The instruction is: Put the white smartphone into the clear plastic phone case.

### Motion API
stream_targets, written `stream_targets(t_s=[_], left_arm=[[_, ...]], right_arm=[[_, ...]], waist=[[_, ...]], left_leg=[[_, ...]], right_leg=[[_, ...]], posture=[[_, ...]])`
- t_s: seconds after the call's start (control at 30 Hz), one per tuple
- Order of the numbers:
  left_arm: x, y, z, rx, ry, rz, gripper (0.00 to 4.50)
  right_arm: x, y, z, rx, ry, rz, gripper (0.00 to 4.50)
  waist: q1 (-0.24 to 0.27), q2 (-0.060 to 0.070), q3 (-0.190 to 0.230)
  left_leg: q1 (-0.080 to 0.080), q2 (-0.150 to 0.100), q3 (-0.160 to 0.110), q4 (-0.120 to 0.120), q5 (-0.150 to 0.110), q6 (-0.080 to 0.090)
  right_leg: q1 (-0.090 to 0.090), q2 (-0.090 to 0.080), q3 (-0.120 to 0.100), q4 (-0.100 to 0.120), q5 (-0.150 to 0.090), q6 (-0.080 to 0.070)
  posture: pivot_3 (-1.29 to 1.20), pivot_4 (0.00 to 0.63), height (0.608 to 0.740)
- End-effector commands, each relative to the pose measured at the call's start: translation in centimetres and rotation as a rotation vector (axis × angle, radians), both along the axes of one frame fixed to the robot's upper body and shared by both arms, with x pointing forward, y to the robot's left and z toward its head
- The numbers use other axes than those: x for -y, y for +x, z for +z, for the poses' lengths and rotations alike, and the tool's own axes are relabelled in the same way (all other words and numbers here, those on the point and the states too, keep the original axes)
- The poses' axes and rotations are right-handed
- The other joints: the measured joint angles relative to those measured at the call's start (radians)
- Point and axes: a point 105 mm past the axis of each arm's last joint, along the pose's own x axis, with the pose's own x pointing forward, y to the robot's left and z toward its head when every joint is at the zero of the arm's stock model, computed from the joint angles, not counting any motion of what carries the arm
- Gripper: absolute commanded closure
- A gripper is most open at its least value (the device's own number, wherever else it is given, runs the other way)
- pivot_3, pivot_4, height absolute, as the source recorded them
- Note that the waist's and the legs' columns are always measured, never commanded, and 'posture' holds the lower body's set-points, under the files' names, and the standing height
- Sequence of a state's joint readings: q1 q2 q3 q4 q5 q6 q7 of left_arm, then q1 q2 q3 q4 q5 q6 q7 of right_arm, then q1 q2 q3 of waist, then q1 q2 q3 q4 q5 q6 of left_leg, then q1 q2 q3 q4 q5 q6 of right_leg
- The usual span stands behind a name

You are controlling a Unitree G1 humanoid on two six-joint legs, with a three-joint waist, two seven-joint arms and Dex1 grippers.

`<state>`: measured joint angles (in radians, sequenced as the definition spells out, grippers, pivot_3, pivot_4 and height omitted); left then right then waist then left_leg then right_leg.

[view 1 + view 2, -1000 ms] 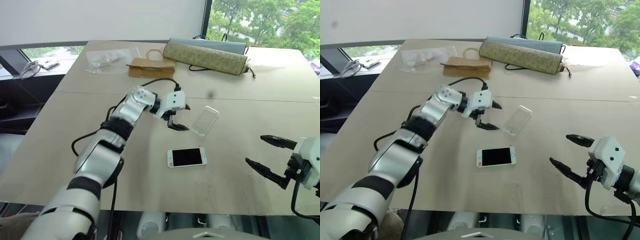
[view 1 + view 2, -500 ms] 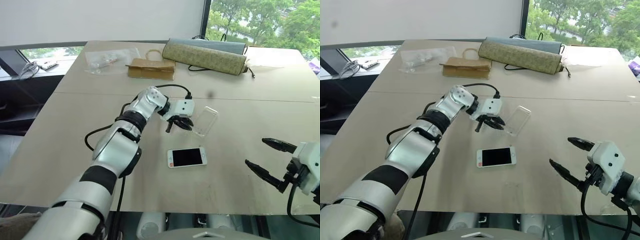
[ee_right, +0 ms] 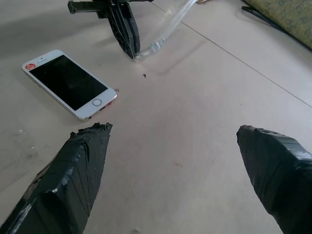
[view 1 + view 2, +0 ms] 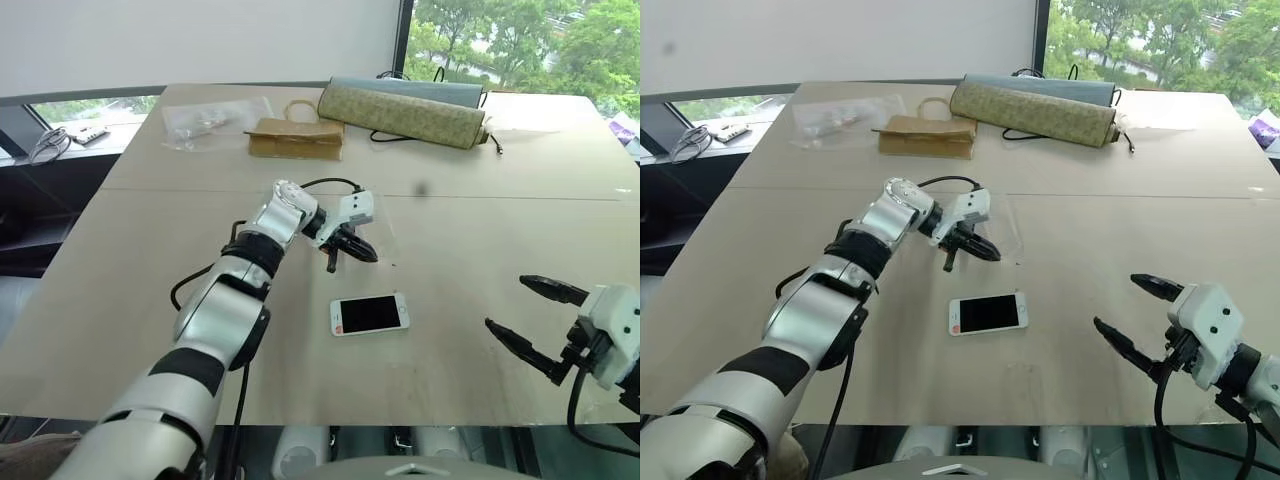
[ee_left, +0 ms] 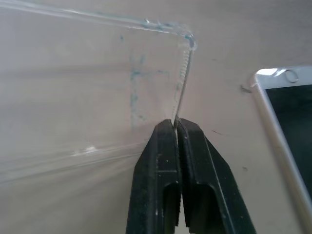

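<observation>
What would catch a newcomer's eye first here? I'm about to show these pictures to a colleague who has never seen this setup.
Probably the left pincer, near the middle of the table, shut on the rim of the clear plastic phone case and tilting it off the surface. Just nearer the robot lies the white smartphone, screen up and untouched. At the table's near right the right pincer hovers wide open, holding nothing.
</observation>
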<state>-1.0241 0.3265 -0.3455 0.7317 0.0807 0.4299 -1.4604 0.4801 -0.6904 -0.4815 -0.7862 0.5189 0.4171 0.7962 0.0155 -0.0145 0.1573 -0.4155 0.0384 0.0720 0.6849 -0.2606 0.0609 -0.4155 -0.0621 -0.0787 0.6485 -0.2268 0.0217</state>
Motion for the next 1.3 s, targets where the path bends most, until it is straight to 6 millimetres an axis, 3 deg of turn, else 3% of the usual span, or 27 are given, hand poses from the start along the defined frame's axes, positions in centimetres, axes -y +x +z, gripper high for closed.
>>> stream_targets(t_s=[0.03,0.13,0.3,0.4,0.47,0.53,0.6,0.73,0.9,1.13,1.27,1.3], left_arm=[[-0.2,-0.5,2.6,-0.006,-0.022,0.160,4.42],[-1.3,-1.3,2.6,-0.061,0.016,0.337,4.42],[-0.4,-2.7,3.2,-0.082,-0.001,0.410,4.42],[-0.1,-2.8,4.2,-0.028,-0.092,0.334,3.64],[-0.9,-2.5,4.1,0.053,-0.079,0.263,2.72],[-2.1,-1.3,3.5,0.251,-0.002,0.151,1.77],[-2.5,-1.3,3.5,0.263,-0.010,0.029,0.88],[-4.2,0.2,2.0,0.418,0.129,-0.202,0.88],[-3.2,1.8,1.8,0.559,0.216,-0.381,0.88],[-1.4,2.4,2.6,0.589,0.250,-0.464,0.88],[-1.5,2.5,1.6,0.574,0.323,-0.481,0.88],[-1.5,2.6,1.4,0.576,0.331,-0.480,1.11]], right_arm=[[-0.6,0.1,0.6,0.033,-0.001,0.032,0.00],[-0.8,0.4,0.5,0.029,0.007,0.047,0.00],[-1.0,0.7,0.4,0.023,0.012,0.071,0.00],[-1.1,0.8,0.4,0.024,0.014,0.076,0.00],[-1.3,0.8,0.4,0.025,0.019,0.079,0.00],[-1.3,0.7,0.3,0.023,0.021,0.079,0.00],[-1.2,0.6,0.2,0.022,0.023,0.077,0.00],[-1.2,0.5,0.3,0.029,0.027,0.068,0.00],[-1.3,-0.1,0.1,0.028,0.035,0.050,0.00],[-1.5,-1.1,0.1,0.028,0.049,0.037,0.00],[-1.7,-1.4,0.1,0.031,0.051,0.025,0.00],[-1.7,-1.5,0.1,0.032,0.052,0.023,0.00]], waist=[[-0.001,0.000,0.000],[-0.001,0.000,0.000],[0.002,0.000,0.000],[0.001,0.000,0.000],[0.000,0.000,0.000],[-0.002,0.000,0.000],[0.001,0.000,0.000],[0.013,0.000,0.000],[0.030,-0.001,0.000],[0.021,-0.001,0.001],[0.021,-0.001,0.001],[0.022,-0.001,0.001]], left_leg=[[0.000,0.000,0.000,0.000,0.000,0.000],[0.001,0.000,0.000,0.000,0.000,0.000],[0.002,-0.001,0.000,0.001,0.000,0.000],[0.002,-0.001,0.000,0.001,0.000,0.000],[0.002,-0.001,0.000,0.001,0.000,0.000],[0.003,-0.001,0.001,0.001,0.000,-0.001],[0.005,-0.001,0.002,0.000,0.000,-0.001],[0.004,-0.002,0.002,0.001,0.000,0.000],[0.000,-0.003,0.002,0.002,0.000,0.000],[-0.002,-0.003,0.005,0.002,-0.003,0.004],[-0.001,-0.002,0.004,0.002,-0.003,0.004],[0.000,-0.002,0.004,0.002,-0.003,0.004]], right_leg=[[0.000,0.000,0.000,0.000,0.000,0.000],[0.000,0.000,0.001,0.000,-0.002,0.004],[0.000,-0.001,0.001,0.003,-0.003,0.004],[0.000,-0.001,0.003,0.004,-0.003,0.004],[0.000,0.000,0.003,0.005,-0.003,0.004],[0.000,0.000,0.005,0.005,-0.003,0.004],[0.000,0.001,0.007,0.006,-0.001,0.000],[0.000,0.000,0.005,0.006,-0.002,-0.003],[-0.001,0.000,0.004,0.001,0.000,0.000],[0.000,0.000,0.002,-0.004,0.000,0.001],[0.000,0.001,0.002,-0.004,-0.001,0.002],[0.000,0.001,0.001,-0.003,-0.002,0.003]], posture=[[0.00,0.150,0.740],[0.00,0.150,0.740],[0.00,0.150,0.740],[0.00,0.150,0.740],[0.00,0.150,0.740],[0.00,0.150,0.740],[0.00,0.150,0.740],[0.00,0.150,0.740],[0.00,0.150,0.740],[0.00,0.150,0.740],[0.00,0.150,0.740],[0.00,0.150,0.740]])
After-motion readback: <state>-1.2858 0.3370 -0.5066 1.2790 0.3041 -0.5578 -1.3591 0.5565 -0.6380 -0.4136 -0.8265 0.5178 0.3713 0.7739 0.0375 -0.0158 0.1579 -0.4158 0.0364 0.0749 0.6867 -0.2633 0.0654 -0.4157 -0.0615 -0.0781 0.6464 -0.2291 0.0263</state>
